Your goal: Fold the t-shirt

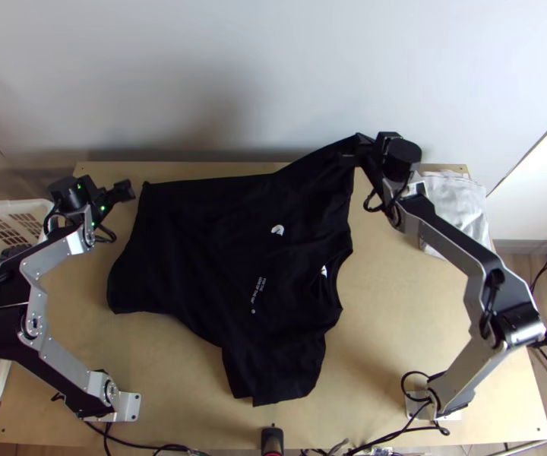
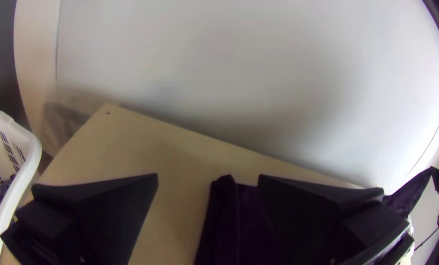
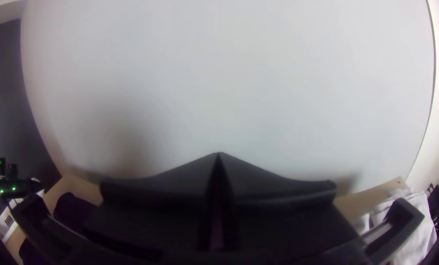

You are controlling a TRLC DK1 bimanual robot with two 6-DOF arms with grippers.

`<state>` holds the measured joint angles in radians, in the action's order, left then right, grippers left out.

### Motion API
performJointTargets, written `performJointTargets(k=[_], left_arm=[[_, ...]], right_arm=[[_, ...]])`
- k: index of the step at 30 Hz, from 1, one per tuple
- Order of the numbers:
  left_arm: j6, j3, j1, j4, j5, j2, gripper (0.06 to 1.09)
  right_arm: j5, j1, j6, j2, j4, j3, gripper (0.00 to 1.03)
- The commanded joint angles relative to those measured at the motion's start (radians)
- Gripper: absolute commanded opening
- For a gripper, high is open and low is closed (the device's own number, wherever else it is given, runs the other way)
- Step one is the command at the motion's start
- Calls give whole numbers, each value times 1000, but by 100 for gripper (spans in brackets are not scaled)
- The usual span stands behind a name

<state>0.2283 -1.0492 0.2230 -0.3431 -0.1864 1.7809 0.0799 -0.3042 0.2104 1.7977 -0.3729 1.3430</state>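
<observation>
T-shirt (image 1: 197,251), black, lies spread between two grippers, one sleeve (image 1: 340,158) raised off the table (image 1: 395,304) and pinched in the closed fingers of the right gripper (image 1: 355,150). The left gripper (image 1: 124,190), its fingers wide apart and nothing in its grip, hangs just beside a hem corner (image 1: 146,185). A small white emblem (image 1: 277,229) marks the front between them; short lines of pale lettering (image 1: 258,290) sit farther from the right gripper, and a white neck label (image 1: 324,270) shows inside the collar. White cloth (image 1: 460,205) lies near the right gripper, a white basket (image 1: 26,205) beside the left.
</observation>
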Motion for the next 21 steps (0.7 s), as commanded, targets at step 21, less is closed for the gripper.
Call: performJointTargets(k=[21], left_arm=[[36, -390, -31, 434, -159, 259, 104]], right_arm=[[15, -81, -39, -83, 12, -76, 3]])
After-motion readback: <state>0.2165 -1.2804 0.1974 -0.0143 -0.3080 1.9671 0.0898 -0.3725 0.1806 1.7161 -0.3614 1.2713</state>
